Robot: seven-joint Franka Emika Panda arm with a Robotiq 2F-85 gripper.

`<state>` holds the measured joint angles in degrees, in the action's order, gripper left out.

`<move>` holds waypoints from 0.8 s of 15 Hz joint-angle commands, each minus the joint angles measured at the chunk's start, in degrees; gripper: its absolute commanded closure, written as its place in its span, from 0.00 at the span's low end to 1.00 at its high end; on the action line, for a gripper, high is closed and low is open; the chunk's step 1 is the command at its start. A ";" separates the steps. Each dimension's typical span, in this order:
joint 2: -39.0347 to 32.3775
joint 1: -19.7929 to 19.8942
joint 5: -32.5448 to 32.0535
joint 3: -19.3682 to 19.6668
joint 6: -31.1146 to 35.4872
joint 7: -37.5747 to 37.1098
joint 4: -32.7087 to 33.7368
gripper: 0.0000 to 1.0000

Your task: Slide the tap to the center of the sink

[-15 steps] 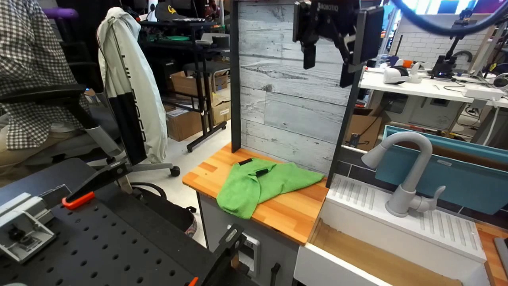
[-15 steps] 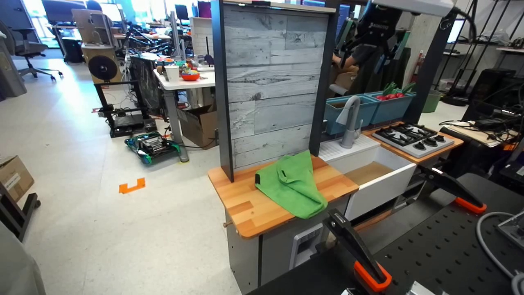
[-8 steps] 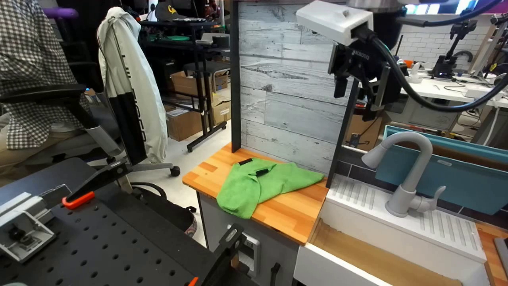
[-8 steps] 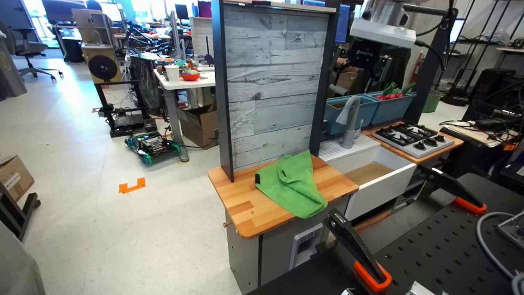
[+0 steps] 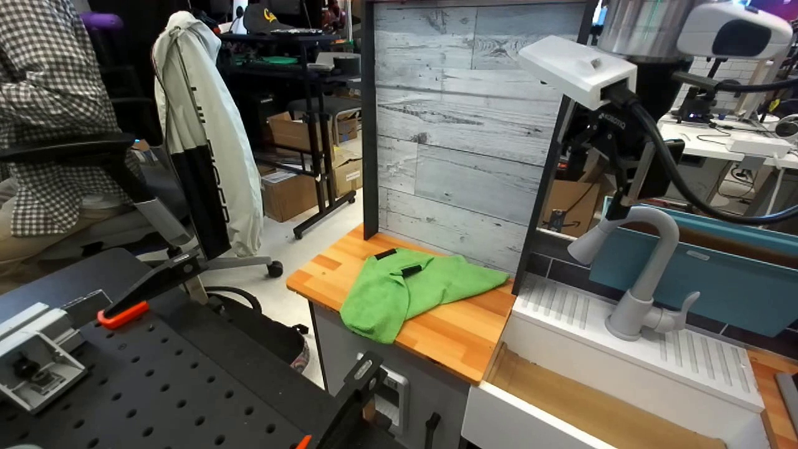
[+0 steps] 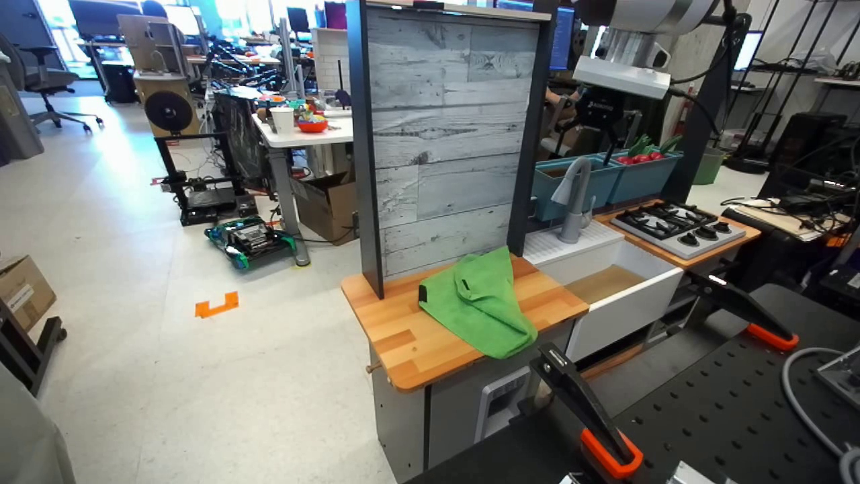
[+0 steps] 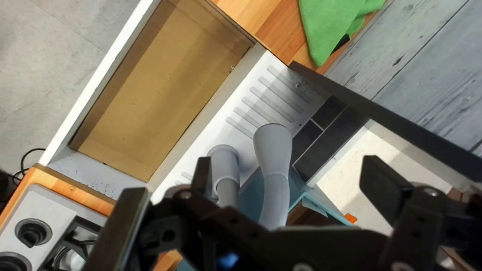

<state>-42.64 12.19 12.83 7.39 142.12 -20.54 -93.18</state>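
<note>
The grey tap [image 5: 651,274] stands on the ribbed back ledge of the white sink [image 5: 555,305]. Both also show in an exterior view, the tap [image 6: 571,225] behind the sink's front wall [image 6: 628,309]. The spout points along the ledge towards the wooden panel, not over the basin. My gripper [image 5: 593,181] is open and empty, with a fingertip overlapping the spout's top in that view. In the wrist view, the spout [image 7: 273,150] appears between the spread fingers [image 7: 288,165], nearer the left finger. I cannot tell whether a finger touches it. The spout's upper arch is hidden by the gripper there.
A teal bin [image 5: 698,274] sits close behind the tap. A grey wooden panel [image 5: 461,174] stands beside the sink. A green cloth [image 5: 405,293] lies on the wooden counter [image 5: 461,340]. A stove top [image 6: 678,228] lies on the sink's far side.
My arm has swung over the sink and come down, bringing the open gripper from high up to the level of the spout's arch. The tap has not moved.
</note>
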 commanded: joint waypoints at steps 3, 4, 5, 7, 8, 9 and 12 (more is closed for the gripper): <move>-7.02 0.61 1.61 0.90 -4.60 -4.05 10.63 0.00; -7.78 0.80 1.67 0.88 -5.14 -4.45 11.76 0.00; -8.72 1.05 1.77 0.87 -5.62 -4.89 13.02 0.00; -10.34 1.40 1.81 0.92 -6.89 -5.83 15.36 0.00; -11.06 1.54 1.76 0.98 -7.32 -6.19 16.38 0.00; -11.77 1.67 1.67 1.01 -7.68 -6.47 17.34 0.00; -13.67 1.94 1.36 1.14 -8.95 -6.93 19.97 0.34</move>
<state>-53.15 13.72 12.98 8.15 136.38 -26.68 -78.65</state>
